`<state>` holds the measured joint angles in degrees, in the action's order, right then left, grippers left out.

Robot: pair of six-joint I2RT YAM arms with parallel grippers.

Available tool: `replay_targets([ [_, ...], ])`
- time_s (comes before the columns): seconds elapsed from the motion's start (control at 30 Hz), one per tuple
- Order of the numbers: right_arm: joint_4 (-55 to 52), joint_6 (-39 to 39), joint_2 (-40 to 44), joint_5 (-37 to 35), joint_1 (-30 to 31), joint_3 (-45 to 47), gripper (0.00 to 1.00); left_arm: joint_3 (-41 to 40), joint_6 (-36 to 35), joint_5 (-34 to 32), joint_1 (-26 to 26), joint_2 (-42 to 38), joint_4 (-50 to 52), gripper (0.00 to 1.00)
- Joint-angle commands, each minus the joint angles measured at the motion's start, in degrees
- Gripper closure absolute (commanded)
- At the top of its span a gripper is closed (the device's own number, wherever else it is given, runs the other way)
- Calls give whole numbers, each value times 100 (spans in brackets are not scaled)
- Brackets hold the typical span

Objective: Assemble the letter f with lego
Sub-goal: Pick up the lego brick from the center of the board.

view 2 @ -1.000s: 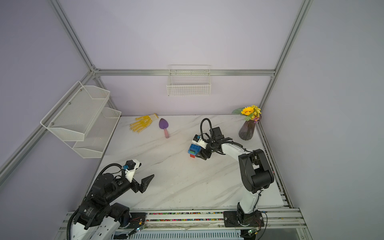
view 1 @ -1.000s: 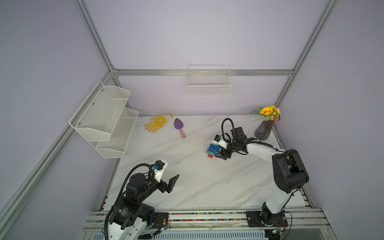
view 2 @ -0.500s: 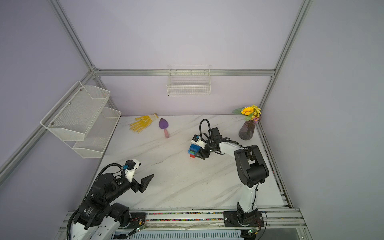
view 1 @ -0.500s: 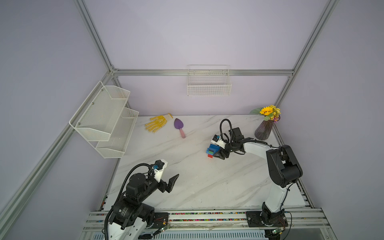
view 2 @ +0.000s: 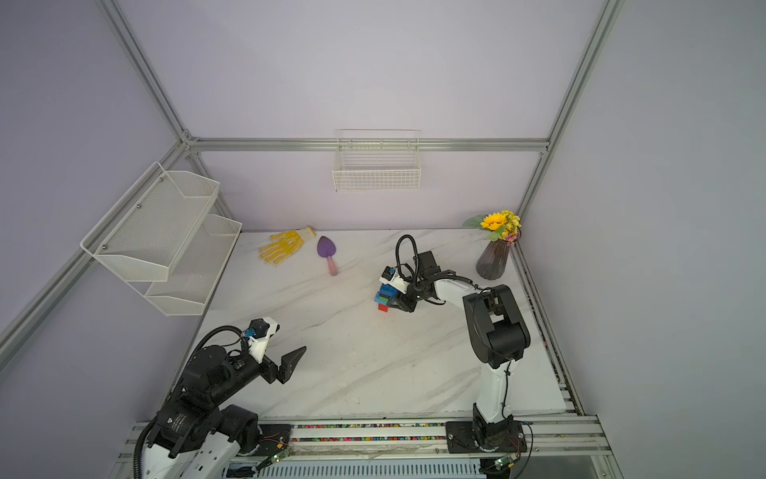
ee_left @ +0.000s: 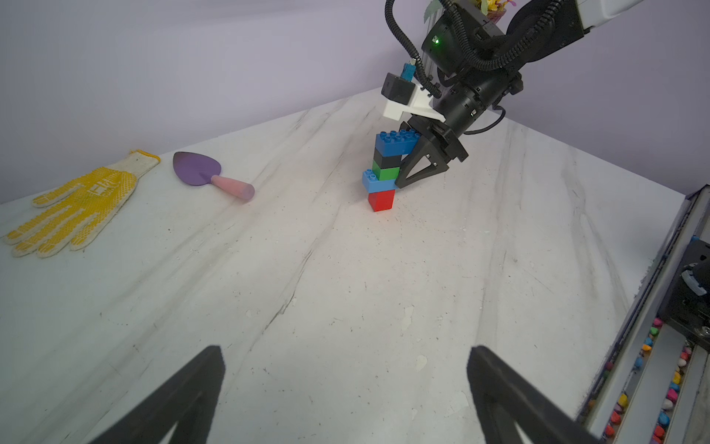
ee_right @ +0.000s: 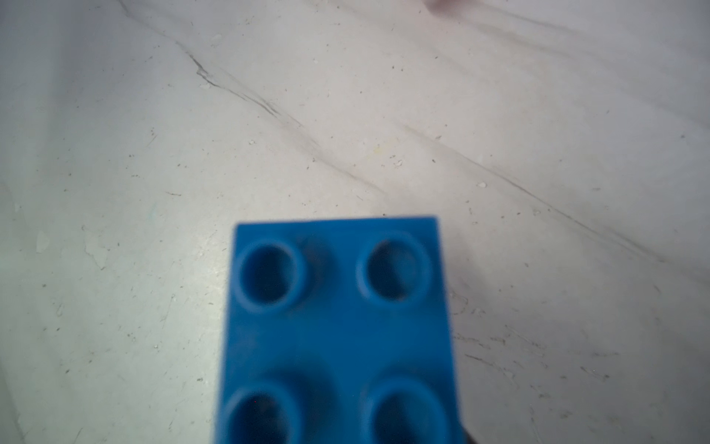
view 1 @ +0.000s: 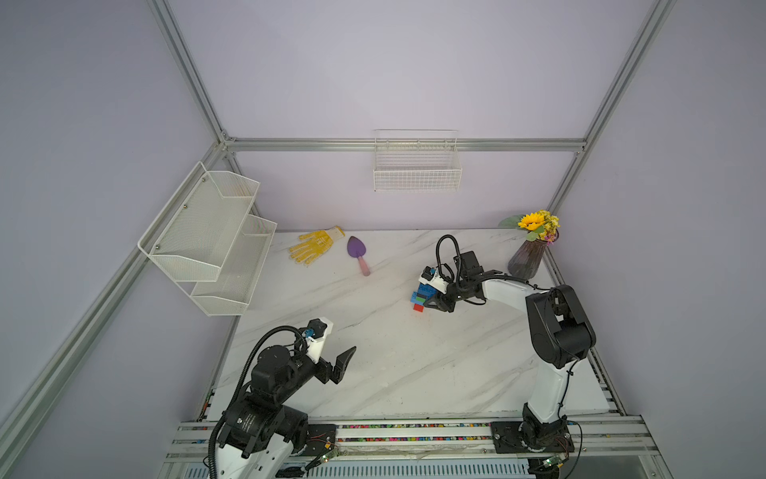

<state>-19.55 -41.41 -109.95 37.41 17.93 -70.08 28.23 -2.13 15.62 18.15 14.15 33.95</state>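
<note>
The lego stands as an upright tower (view 1: pixel 419 295) (view 2: pixel 383 295) (ee_left: pixel 384 173) on the marble table. From the bottom it is red, blue, green, black, with a blue bar on top: the letter f. My right gripper (view 1: pixel 435 300) (view 2: pixel 401 302) (ee_left: pixel 396 181) reaches in from the right and is shut on the tower's middle. One black finger (ee_left: pixel 420 163) lies against the tower's side and the other is hidden behind it. The right wrist view shows the blurred top blue brick (ee_right: pixel 338 326). My left gripper (view 1: pixel 345 360) (view 2: pixel 293 357) (ee_left: pixel 345 357) hangs open and empty near the front left.
A yellow glove (view 1: pixel 315 245) and a purple trowel (view 1: pixel 358 254) lie at the back left. A vase of flowers (view 1: pixel 526 259) stands at the back right, close behind the right arm. White mesh shelves (view 1: pixel 207 240) hang on the left wall, a wire basket (view 1: pixel 416 166) on the back wall.
The right gripper's jaws have narrowed onto the tower and its arm has drawn in slightly. The left arm has not moved.
</note>
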Motion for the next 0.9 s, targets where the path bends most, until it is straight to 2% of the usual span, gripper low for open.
replay_targets([
  [0.0, -268, -132, -35, 288, -15, -141, 69, 31, 2, 39, -82, 2, -196, 0],
  [0.1, -429, -212, 23, 328, -15, -232, 73, 33, -7, 29, -125, 6, -196, 0],
  [0.33, -952, -338, 106, 399, -20, -613, 74, 122, 43, -40, -216, 244, -303, 0],
  [0.47, -1485, -385, 5, 761, -34, -1038, 75, -50, 46, -107, -216, 606, -1571, 0],
  [0.6, -1510, -175, 35, 1440, -29, -1122, 75, 91, -389, 343, -222, 1862, -2855, 0],
  [0.73, -1816, -135, 65, 1825, -28, -1396, 74, 736, -402, 1113, -250, 3350, -3670, 0],
  [0.87, -2226, -122, 92, 2102, -35, -1736, 74, 1276, -644, 1735, -259, 4336, -4247, 0],
])
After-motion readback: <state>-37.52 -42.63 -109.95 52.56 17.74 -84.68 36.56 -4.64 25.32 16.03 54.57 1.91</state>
